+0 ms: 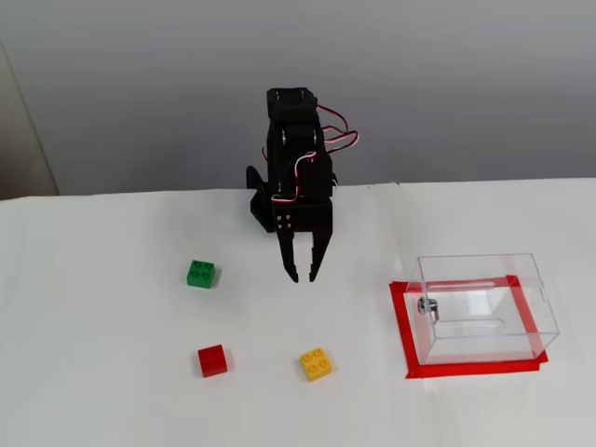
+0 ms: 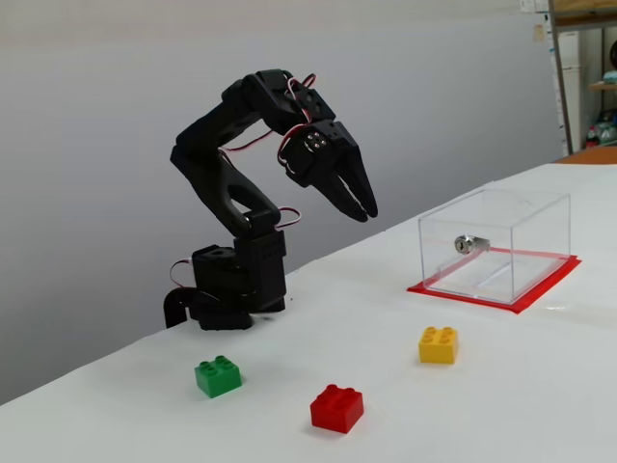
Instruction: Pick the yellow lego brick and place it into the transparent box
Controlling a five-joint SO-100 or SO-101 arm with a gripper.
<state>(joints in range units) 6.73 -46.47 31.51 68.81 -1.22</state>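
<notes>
The yellow lego brick (image 1: 316, 363) (image 2: 438, 344) lay flat on the white surface (image 1: 112, 391) (image 2: 540, 405), studs up, with nothing touching it. In a fixed view from the front, the tool (image 1: 302, 277) hung in the air above the surface, pointing down, and the brick sat nearer the camera than the tool and slightly to the right of it, well apart. In a fixed view from the side, the tool (image 2: 366, 212) was raised high, clearly above the brick's level, with the brick lower and to the right. Its two fingers stood only a little apart, a narrow gap with nothing between them.

The transparent box (image 1: 484, 307) (image 2: 494, 244) stood on a red mat (image 1: 401, 331) (image 2: 525, 294) to the right of the brick in both fixed views, apart from it, with a small metal fitting (image 1: 426, 306) (image 2: 465, 244) on one wall. A red brick (image 1: 212, 360) (image 2: 336, 408) lay left of the yellow one, and a green brick (image 1: 200, 274) (image 2: 218, 376) lay farther left. Both were well clear of the tool, and the stretch of surface between the tool and the yellow brick was bare.
</notes>
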